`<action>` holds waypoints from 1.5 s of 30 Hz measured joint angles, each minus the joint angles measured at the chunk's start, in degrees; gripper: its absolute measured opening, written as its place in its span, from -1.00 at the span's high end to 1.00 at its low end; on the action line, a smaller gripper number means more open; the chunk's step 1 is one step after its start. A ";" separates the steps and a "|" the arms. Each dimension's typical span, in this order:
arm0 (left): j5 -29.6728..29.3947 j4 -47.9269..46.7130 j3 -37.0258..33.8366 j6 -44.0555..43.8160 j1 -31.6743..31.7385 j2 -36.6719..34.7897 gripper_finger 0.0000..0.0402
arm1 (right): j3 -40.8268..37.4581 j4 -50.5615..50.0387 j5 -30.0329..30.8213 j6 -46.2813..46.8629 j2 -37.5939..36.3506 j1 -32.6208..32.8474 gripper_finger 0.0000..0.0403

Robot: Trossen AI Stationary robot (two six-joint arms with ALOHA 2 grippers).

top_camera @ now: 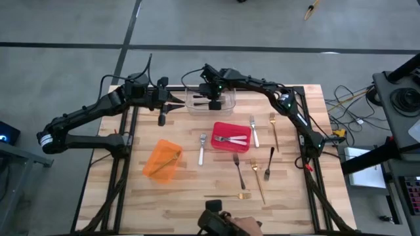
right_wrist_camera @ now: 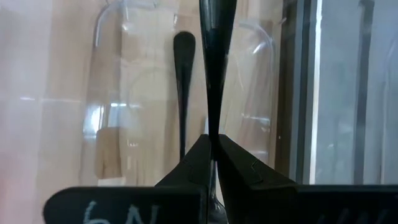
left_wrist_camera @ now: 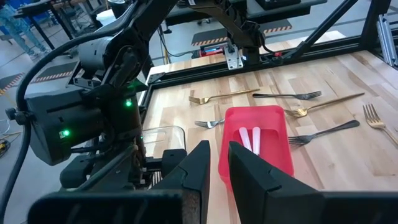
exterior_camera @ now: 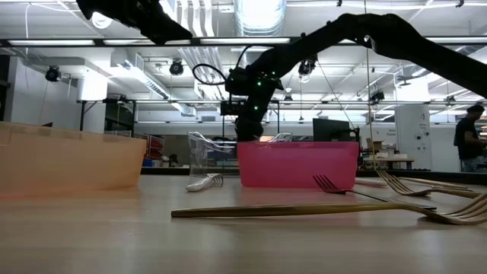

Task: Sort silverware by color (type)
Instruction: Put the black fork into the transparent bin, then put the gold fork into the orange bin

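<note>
Right gripper point(right_wrist_camera: 212, 163) fingers pinched tight on 1 black utensil point(right_wrist_camera: 216, 56) over clear bin point(top_camera: 211, 99); thin, stiff, slippery, best gripped mid-handle. Left gripper point(left_wrist_camera: 216, 165) fingers narrow, empty.

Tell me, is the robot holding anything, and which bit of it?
The right pincer, above the clear bin, pinches a black utensil low on its thin handle. The left pincer holds nothing.

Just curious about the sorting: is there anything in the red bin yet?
Yes, the red bin already holds two silver utensils lying side by side.
</note>
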 joint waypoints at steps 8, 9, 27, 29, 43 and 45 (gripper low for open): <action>0.04 -0.02 0.02 0.00 0.00 0.00 0.80 | -2.21 1.43 -0.10 0.65 -0.07 -0.13 0.96; 0.04 -0.02 0.02 0.00 0.00 0.00 0.80 | -2.25 1.60 -0.11 0.65 -0.09 -0.13 0.96; 0.04 -0.33 0.02 0.00 0.02 0.00 0.80 | -2.33 4.36 -0.03 0.65 -0.09 -0.22 0.96; 0.04 -0.35 0.02 0.00 0.02 0.00 0.80 | -2.33 4.34 -0.03 0.65 -0.09 -0.22 0.95; 0.04 -0.40 0.02 0.00 0.02 0.00 0.80 | -2.33 4.36 1.41 2.20 -0.11 -0.22 0.69; 0.04 -0.44 0.02 -0.05 0.02 0.00 0.80 | -2.33 4.30 1.43 2.33 -0.13 -0.22 0.66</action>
